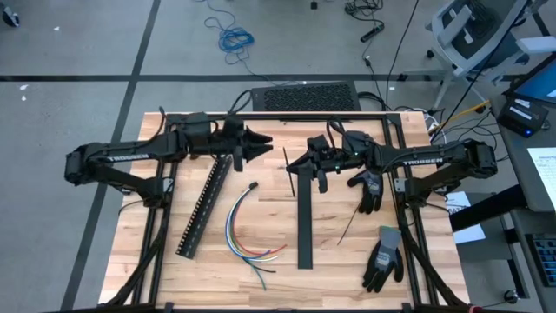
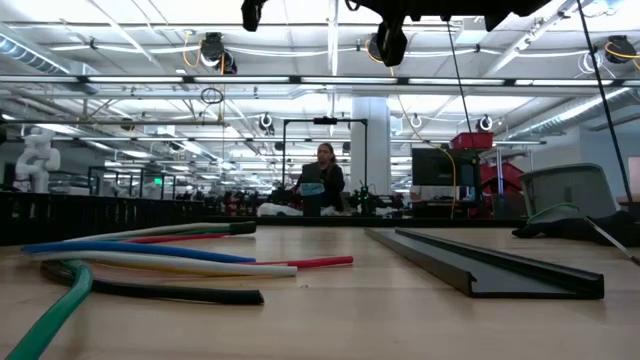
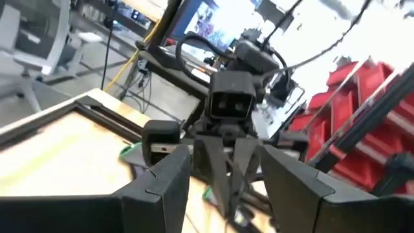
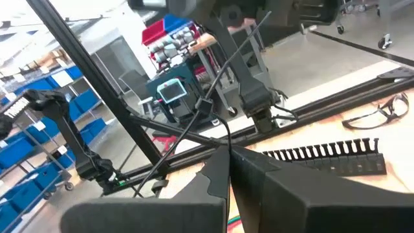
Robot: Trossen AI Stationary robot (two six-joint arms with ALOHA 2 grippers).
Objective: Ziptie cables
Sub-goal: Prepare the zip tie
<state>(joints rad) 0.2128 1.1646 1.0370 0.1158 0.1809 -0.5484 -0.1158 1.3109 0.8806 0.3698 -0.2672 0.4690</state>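
The cables (image 1: 246,228) lie loose on the wooden counter (image 1: 339,269), roughly in the middle, between a perforated black cable duct (image 1: 202,209) on the left and a long black channel strip (image 1: 305,222) on the right. They are thin flexible wires, yellow, green, blue, white and red, gathered at the far end into a small black tip and curving towards the near side, where they fan apart. From table height they show as coloured strands lying flat, a green one nearest, with blue, white and red behind it.

The left claw (image 1: 261,143) hangs above the far part of the counter, pointing right, its fingers (image 3: 162,188) parted and nothing between them. The right claw (image 1: 292,165) faces it from just beside, clenched on a thin black zip-tie strip (image 1: 288,174) that hangs towards the near side. Neither touches the cables.

A second black strip (image 1: 347,228) lies slanted right of the channel. Two dark work gloves (image 1: 384,256) rest on the right part of the counter, one near the edge, the other farther back by the right arm.

Beyond the counter is a grey floor with a coiled blue cord (image 1: 234,39), an office chair (image 1: 476,35) at the far right, and a big hall where a person (image 2: 322,182) sits at a bench.
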